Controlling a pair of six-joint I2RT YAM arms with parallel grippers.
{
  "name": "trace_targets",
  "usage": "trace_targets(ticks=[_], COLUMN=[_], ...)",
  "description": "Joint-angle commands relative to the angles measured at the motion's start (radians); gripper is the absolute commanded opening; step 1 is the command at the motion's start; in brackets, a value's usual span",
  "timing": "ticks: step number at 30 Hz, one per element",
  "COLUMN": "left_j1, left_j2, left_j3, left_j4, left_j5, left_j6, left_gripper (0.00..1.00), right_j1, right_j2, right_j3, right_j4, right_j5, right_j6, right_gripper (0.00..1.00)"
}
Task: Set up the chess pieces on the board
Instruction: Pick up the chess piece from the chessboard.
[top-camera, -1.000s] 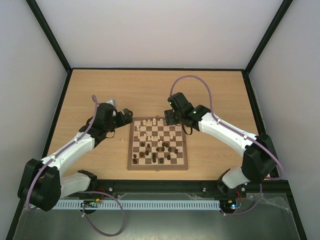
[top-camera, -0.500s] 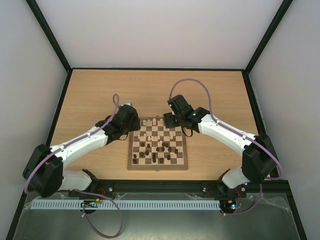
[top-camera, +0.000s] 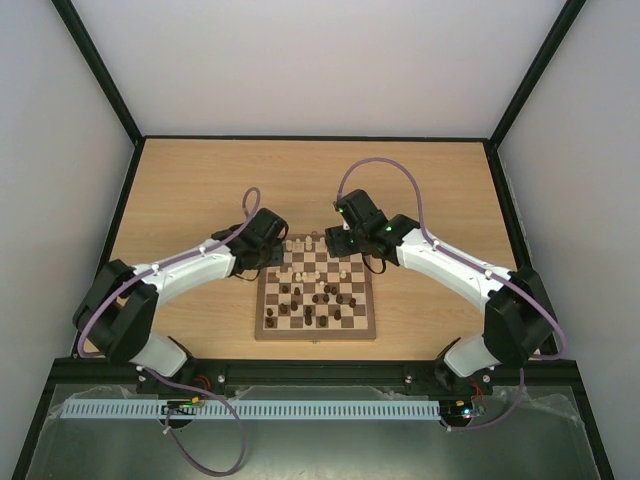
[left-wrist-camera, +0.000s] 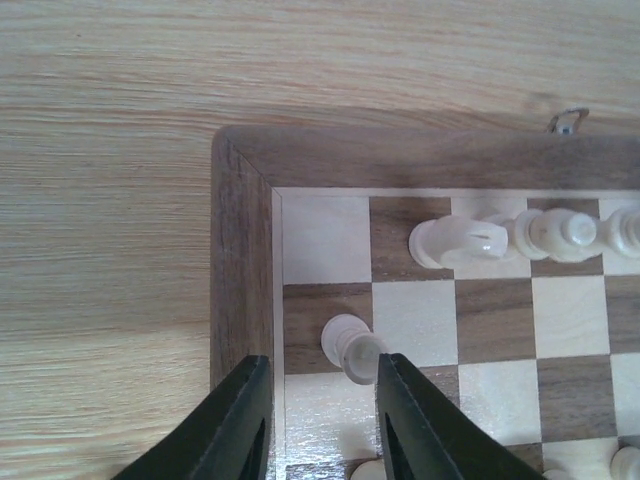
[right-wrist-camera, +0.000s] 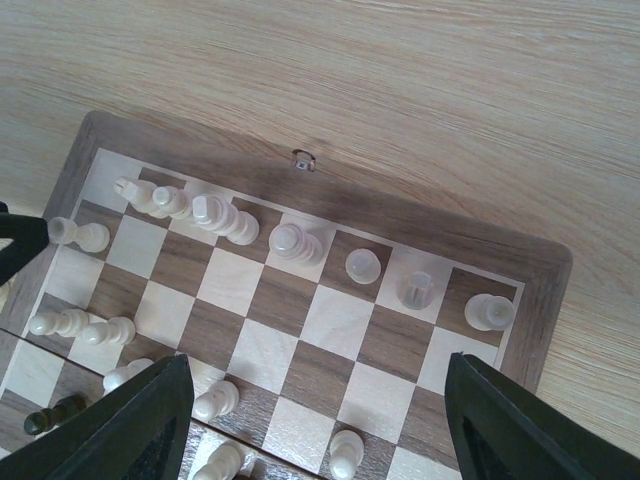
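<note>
Hands gape: left hand (left-wrist-camera: 322, 365) narrowly beside a cream pawn (left-wrist-camera: 352, 348), right hand (right-wrist-camera: 318, 365) wide above the board (right-wrist-camera: 400, 215).

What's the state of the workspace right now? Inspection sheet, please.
Surface: light wood-grain table.
Job's things: square checkered wooden board; pale cream pieces mostly along far rows, dark brown pieces scattered over near half.
Clutter: nothing seen.
Grippers: left gripper open at board's far-left corner, pale pawn in the gap; right gripper open above far edge.
Cables: purple cable looped along each arm.
Surroundings: pale walls, black frame.
</note>
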Motion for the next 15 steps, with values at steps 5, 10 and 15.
trace_targets(ticks=[5, 10, 15], left_j1=[-0.003, -0.003, -0.003], left_j2=[0.036, 0.058, 0.069], left_j3=[0.032, 0.036, 0.038], left_j4=[0.0, 0.013, 0.024], left_j5=[0.048, 0.054, 0.051], left_j6=[0.032, 0.036, 0.037], left_gripper=[0.39, 0.41, 0.31], right_j1=[0.002, 0.002, 0.003], right_j2=[-0.016, -0.014, -0.015], right_j3=[-0.017, -0.017, -0.019], right_j4=[-0.001, 0.0, 0.002], right_j5=[-0.02, -0.02, -0.023], right_j6=[0.005, 0.004, 0.002], right_gripper=[0.7, 0.7, 0.7])
